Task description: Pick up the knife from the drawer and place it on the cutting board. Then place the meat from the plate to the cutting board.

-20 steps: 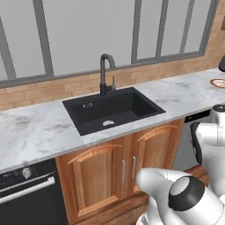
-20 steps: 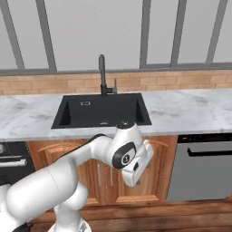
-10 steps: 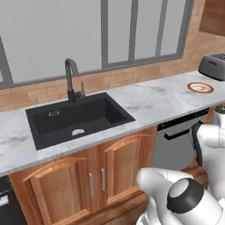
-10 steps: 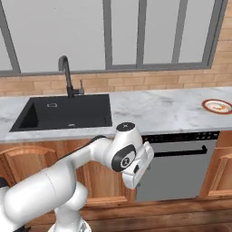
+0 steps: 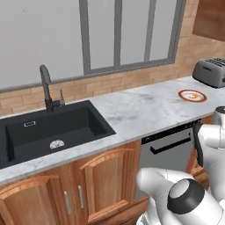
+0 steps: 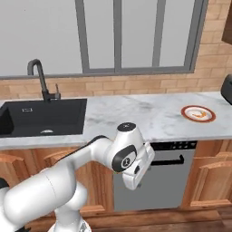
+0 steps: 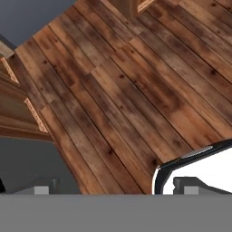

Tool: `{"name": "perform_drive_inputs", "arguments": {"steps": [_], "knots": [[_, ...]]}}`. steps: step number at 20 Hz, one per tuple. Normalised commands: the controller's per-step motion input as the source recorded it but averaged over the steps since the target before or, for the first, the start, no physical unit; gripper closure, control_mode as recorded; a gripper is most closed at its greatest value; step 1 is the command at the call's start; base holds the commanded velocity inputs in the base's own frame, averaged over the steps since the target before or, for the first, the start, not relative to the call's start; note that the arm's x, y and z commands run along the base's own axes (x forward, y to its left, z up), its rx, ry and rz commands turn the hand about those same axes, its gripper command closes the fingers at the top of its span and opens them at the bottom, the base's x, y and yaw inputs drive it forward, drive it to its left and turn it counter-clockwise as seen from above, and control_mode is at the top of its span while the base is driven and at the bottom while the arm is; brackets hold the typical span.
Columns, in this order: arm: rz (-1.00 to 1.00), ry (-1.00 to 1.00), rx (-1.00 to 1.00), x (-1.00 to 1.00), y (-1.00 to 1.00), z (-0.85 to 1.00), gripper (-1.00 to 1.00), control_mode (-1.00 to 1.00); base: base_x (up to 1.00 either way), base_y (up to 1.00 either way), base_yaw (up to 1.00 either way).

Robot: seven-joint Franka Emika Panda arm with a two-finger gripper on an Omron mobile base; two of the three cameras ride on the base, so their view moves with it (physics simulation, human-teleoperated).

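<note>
- Plate (image 5: 192,95): small, round, red-orange rim, white centre. It lies flat on the marble counter, near the toaster in the left base view.
- Meat (image 6: 197,115): small curved orange-red piece, resting on the plate's centre.

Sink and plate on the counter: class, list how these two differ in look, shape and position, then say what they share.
The sink is black, rectangular and sunk into the counter; the plate is round, red-orange rimmed with a white centre, and sits on top. The sink is much larger than the plate. The sink lies at the counter's left, the plate far right, near the toaster. Both share the same marble counter.
</note>
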Motion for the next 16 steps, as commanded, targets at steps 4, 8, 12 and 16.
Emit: {"name": "perform_drive_inputs", "arguments": {"steps": [4,8,12,16], "knots": [[0.0,0.0,0.0,0.0,0.0,0.0,-1.0,1.0,0.47,-0.64,0.1],[0.0,0.0,0.0,0.0,0.0,0.0,-1.0,1.0,0.43,-0.71,0.11],[0.0,0.0,0.0,0.0,0.0,0.0,-1.0,1.0,0.45,-0.72,0.14],[0.0,0.0,0.0,0.0,0.0,0.0,-1.0,1.0,0.46,-0.71,0.15]]}}
